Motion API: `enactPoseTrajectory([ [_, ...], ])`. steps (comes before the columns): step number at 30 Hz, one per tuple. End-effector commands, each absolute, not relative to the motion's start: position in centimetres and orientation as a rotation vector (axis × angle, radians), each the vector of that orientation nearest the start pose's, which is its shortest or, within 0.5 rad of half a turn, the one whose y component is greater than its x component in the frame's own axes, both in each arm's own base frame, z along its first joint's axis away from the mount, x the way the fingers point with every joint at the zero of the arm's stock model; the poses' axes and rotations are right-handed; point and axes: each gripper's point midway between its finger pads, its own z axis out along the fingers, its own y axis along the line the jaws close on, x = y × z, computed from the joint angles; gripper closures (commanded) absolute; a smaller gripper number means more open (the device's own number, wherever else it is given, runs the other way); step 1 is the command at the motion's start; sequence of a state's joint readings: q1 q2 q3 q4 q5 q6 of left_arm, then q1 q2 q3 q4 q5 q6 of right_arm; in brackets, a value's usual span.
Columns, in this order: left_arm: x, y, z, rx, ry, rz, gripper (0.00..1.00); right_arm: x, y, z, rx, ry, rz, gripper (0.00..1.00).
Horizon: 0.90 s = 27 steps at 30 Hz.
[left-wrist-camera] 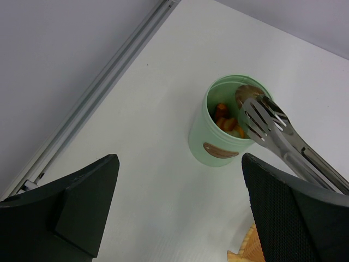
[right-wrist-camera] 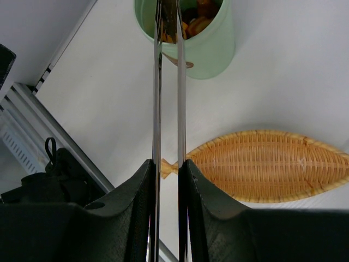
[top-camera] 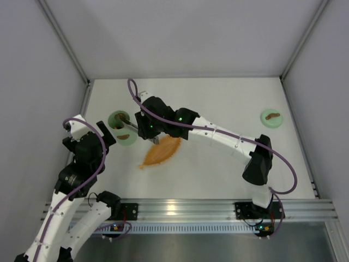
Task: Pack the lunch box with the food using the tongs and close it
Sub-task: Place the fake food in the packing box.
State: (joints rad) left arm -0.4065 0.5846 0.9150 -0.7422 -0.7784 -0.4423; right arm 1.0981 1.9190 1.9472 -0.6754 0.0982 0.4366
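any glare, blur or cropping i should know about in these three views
Top external: glare on the front rail, shadows soft. Left wrist: lunch box and tongs sharp, left gripper dark, little detail. Right wrist: orange tray weave crisp, lunch box cut by the top edge.

White-shelled arms (top-camera: 218, 132) with black joints (top-camera: 257, 161), looping purple cables (top-camera: 131, 90), small green lights (top-camera: 178, 117), and matte black tool fingers (left-wrist-camera: 82, 207).

Food (left-wrist-camera: 222, 117) in tub (left-wrist-camera: 203, 143), tongs (left-wrist-camera: 263, 124) tips over its rim, tray (top-camera: 161, 153) just right of tub, lid (top-camera: 271, 117) far right
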Motion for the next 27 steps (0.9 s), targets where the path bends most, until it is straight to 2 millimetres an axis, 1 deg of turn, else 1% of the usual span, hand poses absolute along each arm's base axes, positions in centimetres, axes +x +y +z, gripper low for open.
enactPoseTrajectory([
  [1, 21.79, 2.98, 27.66, -0.52, 1.779, 0.207, 0.01, 24.28, 49.72, 29.68, -0.671, 2.052, 0.852, 0.78],
  [6, 21.78, 2.99, 27.63, -0.519, 1.78, 0.208, 0.01, 24.49, 50.01, 29.51, -0.671, 2.052, 0.848, 0.76],
  [12, 21.79, 2.98, 27.66, -0.52, 1.779, 0.207, 0.01, 24.67, 50.24, 28.97, -0.674, 2.059, 0.838, 0.71],
  [19, 21.82, 2.94, 27.63, -0.519, 1.78, 0.206, 0.01, 24.91, 50.08, 28.96, -0.669, 2.059, 0.824, 0.68],
  [23, 21.82, 2.94, 27.63, -0.519, 1.78, 0.206, 0.01, 24.89, 50.07, 28.99, -0.673, 2.058, 0.823, 0.63],
  [27, 21.8, 2.97, 27.66, -0.521, 1.778, 0.206, 0.01, 24.89, 50.06, 29.1, -0.673, 2.055, 0.824, 0.61],
])
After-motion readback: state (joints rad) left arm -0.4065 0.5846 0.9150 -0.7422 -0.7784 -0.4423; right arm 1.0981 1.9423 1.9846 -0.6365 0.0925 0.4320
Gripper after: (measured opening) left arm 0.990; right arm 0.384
